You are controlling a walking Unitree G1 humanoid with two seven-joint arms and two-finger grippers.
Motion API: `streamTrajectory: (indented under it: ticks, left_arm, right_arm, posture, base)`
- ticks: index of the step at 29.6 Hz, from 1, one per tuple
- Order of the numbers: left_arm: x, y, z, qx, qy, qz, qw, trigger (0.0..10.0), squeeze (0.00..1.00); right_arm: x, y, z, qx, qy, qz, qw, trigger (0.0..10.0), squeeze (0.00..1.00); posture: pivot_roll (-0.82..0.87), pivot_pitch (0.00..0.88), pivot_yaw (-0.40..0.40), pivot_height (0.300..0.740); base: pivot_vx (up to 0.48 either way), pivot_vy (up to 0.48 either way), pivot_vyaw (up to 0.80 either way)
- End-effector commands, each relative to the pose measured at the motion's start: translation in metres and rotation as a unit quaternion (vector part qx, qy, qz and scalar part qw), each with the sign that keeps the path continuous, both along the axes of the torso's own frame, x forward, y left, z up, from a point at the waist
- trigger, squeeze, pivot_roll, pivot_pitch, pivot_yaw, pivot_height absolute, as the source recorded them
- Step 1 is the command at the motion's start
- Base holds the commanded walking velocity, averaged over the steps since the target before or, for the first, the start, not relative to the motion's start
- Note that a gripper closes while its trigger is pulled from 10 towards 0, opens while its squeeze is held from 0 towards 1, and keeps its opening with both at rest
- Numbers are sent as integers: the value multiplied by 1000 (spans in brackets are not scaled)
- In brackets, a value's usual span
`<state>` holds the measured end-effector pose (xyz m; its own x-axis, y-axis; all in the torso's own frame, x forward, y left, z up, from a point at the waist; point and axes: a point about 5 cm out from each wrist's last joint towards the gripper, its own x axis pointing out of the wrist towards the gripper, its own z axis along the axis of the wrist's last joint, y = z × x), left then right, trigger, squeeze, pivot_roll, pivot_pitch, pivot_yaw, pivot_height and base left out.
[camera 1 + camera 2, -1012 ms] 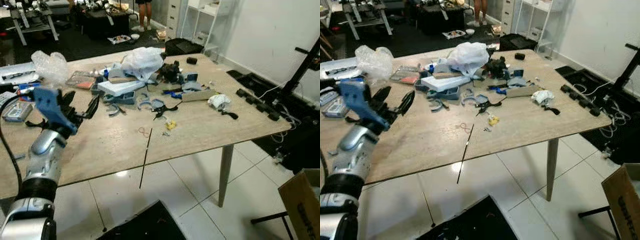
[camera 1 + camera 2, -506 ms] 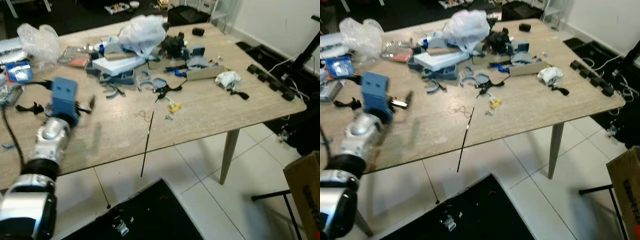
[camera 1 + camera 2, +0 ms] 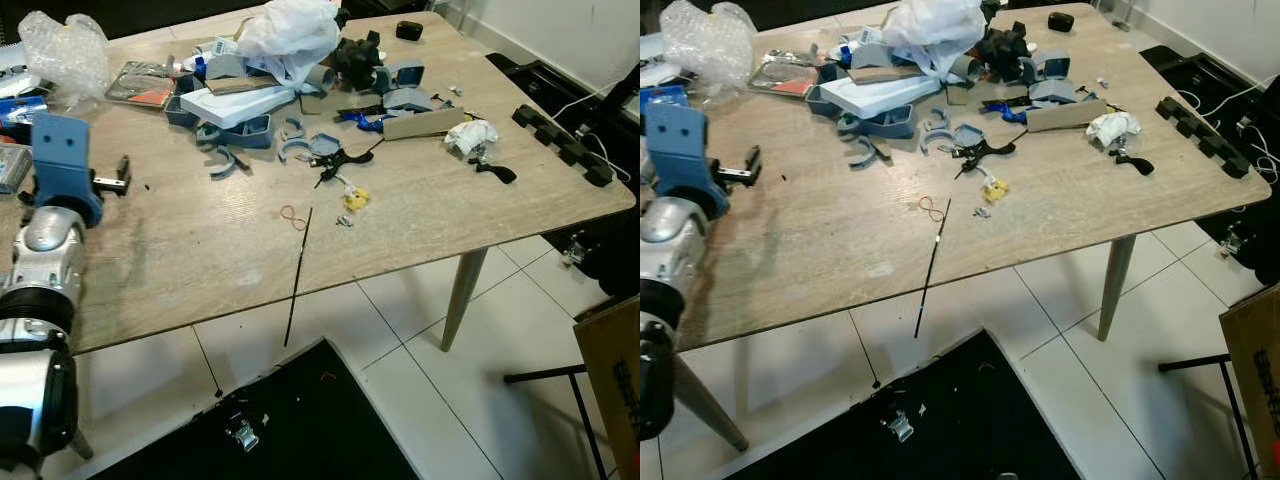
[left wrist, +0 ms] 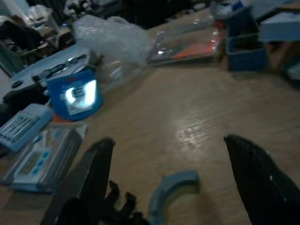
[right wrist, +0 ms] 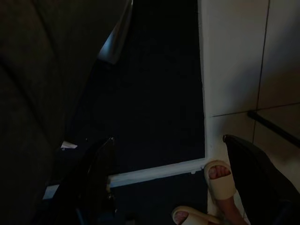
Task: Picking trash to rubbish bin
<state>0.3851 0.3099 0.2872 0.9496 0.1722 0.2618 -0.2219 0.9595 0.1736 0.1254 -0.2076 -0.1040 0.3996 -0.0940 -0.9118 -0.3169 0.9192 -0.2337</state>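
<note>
Beyond the left gripper (image 4: 166,176), the table clutter blurs and a grey curved piece (image 4: 172,187) between its spread fingers is cut by the edge, while the cardboard box (image 3: 612,385) is cropped.

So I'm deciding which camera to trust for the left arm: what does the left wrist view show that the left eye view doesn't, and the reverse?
Left wrist view alone: the open left gripper over a grey curved piece and a grey calculator-like device. Left eye view alone: the black rod overhanging the table edge, the crumpled white paper, the white bag. Both: the bubble wrap and the wooden tabletop.
</note>
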Motion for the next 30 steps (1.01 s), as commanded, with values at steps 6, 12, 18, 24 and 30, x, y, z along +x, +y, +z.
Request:
streamTrajectory:
  ticks: [6,12,18,24,30]
  left_arm:
    - [-11,28,-29,-110,64,26,991,10000,0]
    - [-10,21,-55,-211,89,-6,973,10000,0]
    - [-7,12,-66,-201,112,-20,973,10000,0]
    - [-5,3,-72,-151,141,-30,978,7059,0]
    - [-3,-5,-80,-120,171,-38,977,0,0]
  right_arm:
    - [-53,24,-17,33,89,28,995,10000,0]
    - [-54,23,-17,32,88,26,995,10000,0]
    - [-54,23,-17,31,86,25,995,10000,0]
    - [-54,23,-17,29,86,23,996,10000,0]
    - [-54,24,-17,28,84,22,996,10000,0]
  posture:
    - [-176,472,49,740]
    - [-183,472,49,740]
    - [-190,472,49,740]
    - [-197,471,52,740]
    - [-195,465,56,740]
  base:
    - [0,0,0]
    - [0,0,0]
    - [0,0,0]
    - [0,0,0]
    - [0,0,0]
